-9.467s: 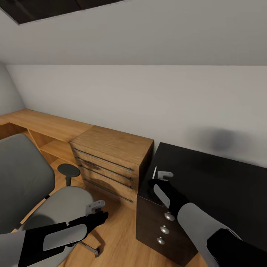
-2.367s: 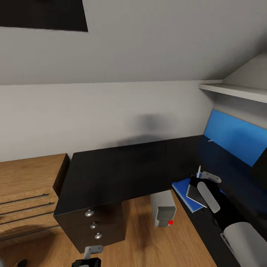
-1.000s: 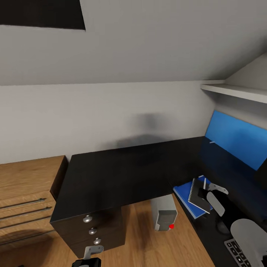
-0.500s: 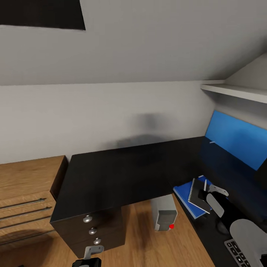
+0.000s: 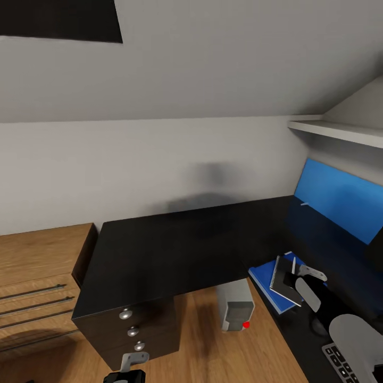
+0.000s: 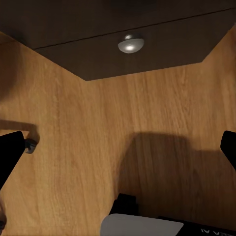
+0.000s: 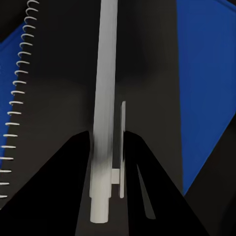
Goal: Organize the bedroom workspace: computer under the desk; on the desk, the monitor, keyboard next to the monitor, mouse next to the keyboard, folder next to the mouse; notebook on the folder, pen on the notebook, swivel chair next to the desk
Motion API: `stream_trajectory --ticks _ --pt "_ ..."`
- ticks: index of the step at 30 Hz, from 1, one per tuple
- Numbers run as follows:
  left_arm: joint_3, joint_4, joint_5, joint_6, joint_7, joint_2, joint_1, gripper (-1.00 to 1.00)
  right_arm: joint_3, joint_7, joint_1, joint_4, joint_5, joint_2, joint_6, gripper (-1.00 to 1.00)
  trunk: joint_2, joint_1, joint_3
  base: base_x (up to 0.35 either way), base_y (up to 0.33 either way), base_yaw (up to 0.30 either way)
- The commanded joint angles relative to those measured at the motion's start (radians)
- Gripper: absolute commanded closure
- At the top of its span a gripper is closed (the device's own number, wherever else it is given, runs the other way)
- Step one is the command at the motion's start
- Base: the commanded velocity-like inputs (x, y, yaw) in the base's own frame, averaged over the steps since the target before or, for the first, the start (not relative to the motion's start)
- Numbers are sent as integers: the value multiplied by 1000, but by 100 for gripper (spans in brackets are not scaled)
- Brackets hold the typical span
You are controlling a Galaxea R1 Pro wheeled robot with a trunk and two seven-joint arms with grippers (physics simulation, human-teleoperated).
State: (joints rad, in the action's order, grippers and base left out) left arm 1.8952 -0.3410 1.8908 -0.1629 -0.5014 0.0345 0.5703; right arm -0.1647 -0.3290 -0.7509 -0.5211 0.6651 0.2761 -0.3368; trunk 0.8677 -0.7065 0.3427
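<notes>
On the right wing of the black desk (image 5: pixel 170 250) lies the blue folder (image 5: pixel 264 283) with the dark spiral notebook (image 5: pixel 282 282) on top of it. My right gripper (image 5: pixel 293 272) hovers over the notebook, shut on the white pen (image 5: pixel 294 264). The right wrist view has the pen (image 7: pixel 105 98) pinched between the black fingers (image 7: pixel 73 167), above the notebook (image 7: pixel 59 73) and folder (image 7: pixel 206 73). The grey computer (image 5: pixel 235 308) stands on the floor under the desk. A corner of the keyboard (image 5: pixel 338 359) shows by my right forearm. My left gripper (image 5: pixel 130 367) hangs open low by the desk drawers.
A wooden drawer unit (image 5: pixel 37 276) adjoins the desk's left end. A blue wall panel (image 5: pixel 335 205) and a white shelf (image 5: pixel 340 132) sit above the right wing. In the left wrist view a silver drawer knob (image 6: pixel 130 44) is above the wooden floor (image 6: pixel 98 128).
The view has turned from the swivel chair and wooden drawers to the desk corner. Over the last second my right gripper with the pen has held still over the notebook.
</notes>
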Motion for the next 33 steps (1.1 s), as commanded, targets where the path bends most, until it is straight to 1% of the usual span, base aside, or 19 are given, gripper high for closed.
stream_trajectory --ticks 1,9,26,33 --pt "8 -4 10 -7 -5 1 2 -100 -8 -9 -1 -2 8 1 -3 100 1 0 1 0 0 0" --pt "8 -5 10 -9 -5 0 2 -100 -13 -8 0 -6 8 -3 -1 100 1 0 1 0 0 0" --pt "8 -6 10 -7 -5 -1 2 -100 -15 -7 0 -5 7 -5 -1 100 -118 65 -52 0 0 0" --pt "8 -6 10 -7 -5 -1 2 -100 -15 -7 -1 -5 6 -11 -1 100 -118 65 -52 0 0 0"
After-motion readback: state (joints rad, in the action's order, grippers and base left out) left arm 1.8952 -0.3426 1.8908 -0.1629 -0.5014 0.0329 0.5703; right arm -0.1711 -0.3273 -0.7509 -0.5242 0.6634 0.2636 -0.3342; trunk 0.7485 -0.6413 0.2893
